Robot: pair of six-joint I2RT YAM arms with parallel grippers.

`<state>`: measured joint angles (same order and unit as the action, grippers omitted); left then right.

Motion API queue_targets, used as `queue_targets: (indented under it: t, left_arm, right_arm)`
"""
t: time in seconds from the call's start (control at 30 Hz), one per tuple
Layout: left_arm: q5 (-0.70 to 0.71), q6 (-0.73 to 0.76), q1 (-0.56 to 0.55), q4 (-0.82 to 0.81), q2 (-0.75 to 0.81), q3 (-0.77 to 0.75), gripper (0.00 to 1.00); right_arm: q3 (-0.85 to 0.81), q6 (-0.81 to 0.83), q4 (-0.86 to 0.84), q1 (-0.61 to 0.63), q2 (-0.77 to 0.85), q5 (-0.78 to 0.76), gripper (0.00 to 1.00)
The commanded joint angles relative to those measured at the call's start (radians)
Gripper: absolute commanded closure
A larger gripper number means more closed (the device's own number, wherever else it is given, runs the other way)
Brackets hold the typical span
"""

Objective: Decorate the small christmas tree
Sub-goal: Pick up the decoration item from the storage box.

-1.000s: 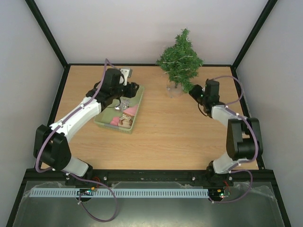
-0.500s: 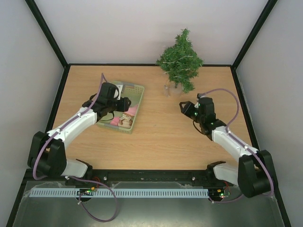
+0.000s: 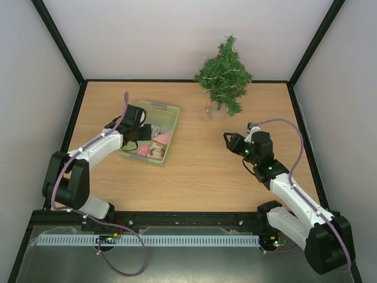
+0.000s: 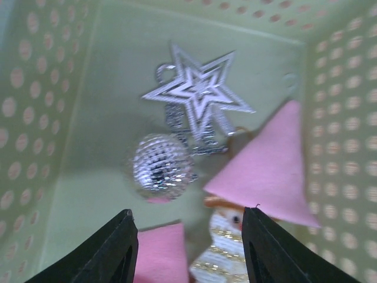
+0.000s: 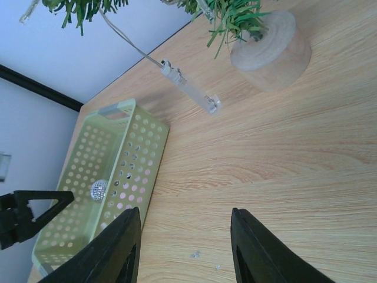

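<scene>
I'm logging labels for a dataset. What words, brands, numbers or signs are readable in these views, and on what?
None: no readable text in any view.
The pale green basket, silver star, mirrored ball, pink felt piece and small christmas tree carry no lettering.
The clear box on the tree's wire looks unmarked in the right wrist view, though fine print would be too small to tell.

Basket [image 3: 174, 127] with star [image 4: 197, 94] and ball [image 4: 160, 163] inside, left on table [image 3: 200, 171]; small christmas tree [image 3: 224, 73] back right, well apart.
</scene>
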<state>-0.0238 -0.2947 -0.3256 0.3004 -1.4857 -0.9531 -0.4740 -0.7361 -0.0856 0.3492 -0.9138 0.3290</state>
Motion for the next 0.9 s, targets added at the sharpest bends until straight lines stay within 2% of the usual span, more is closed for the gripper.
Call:
queue_targets:
  t: [0.0, 0.17, 0.3, 0.57, 0.87]
  left_arm:
    - [0.13, 0.035, 0.015, 0.075, -0.046, -0.037, 0.47]
    - [0.117, 0.066, 0.037, 0.087, -0.094, -0.064, 0.42]
    - [0.049, 0.071, 0.041, 0.073, -0.141, -0.088, 0.41]
    - [0.034, 0.059, 0.042, 0.054, -0.235, -0.103, 0.41]
    - [0.035, 0.056, 0.042, 0.016, -0.273, -0.11, 0.42]
  right_arm:
    - [-0.008, 0.04, 0.047, 0.007, 0.019, 0.028, 0.6]
    - [-0.03, 0.059, 0.057, 0.007, 0.034, 0.043, 0.59]
    - [-0.043, 0.069, 0.05, 0.007, 0.041, 0.05, 0.59]
    - [-0.057, 0.085, 0.069, 0.007, 0.052, 0.059, 0.59]
    - [-0.067, 0.089, 0.076, 0.007, 0.069, 0.05, 0.59]
